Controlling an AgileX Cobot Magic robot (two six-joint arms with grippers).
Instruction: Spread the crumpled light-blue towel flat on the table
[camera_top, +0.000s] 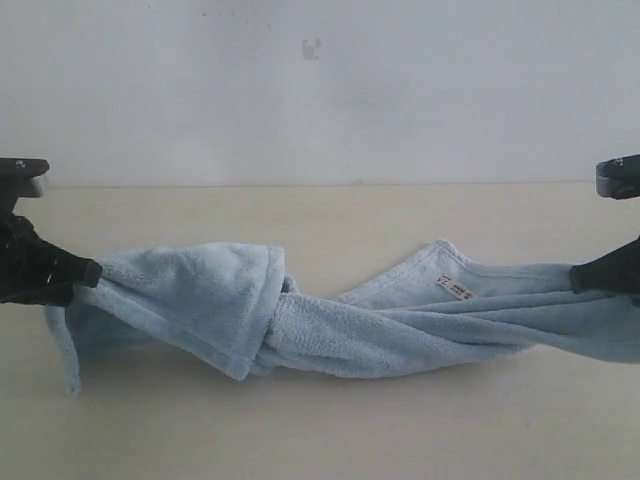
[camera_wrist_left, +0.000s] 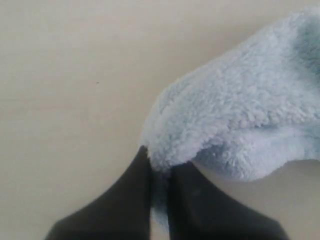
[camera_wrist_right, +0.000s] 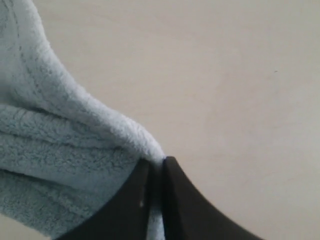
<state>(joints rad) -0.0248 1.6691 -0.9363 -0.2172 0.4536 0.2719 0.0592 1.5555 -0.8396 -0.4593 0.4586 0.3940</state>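
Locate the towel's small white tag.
The white tag lies right of centre in the exterior view, on a hemmed flap of the towel, nearer the right gripper than the twisted middle.

The cream-beige table (camera_top: 330, 430) bears the light-blue towel (camera_top: 330, 335), twisted rope-like across it, white tag (camera_top: 455, 287) showing.
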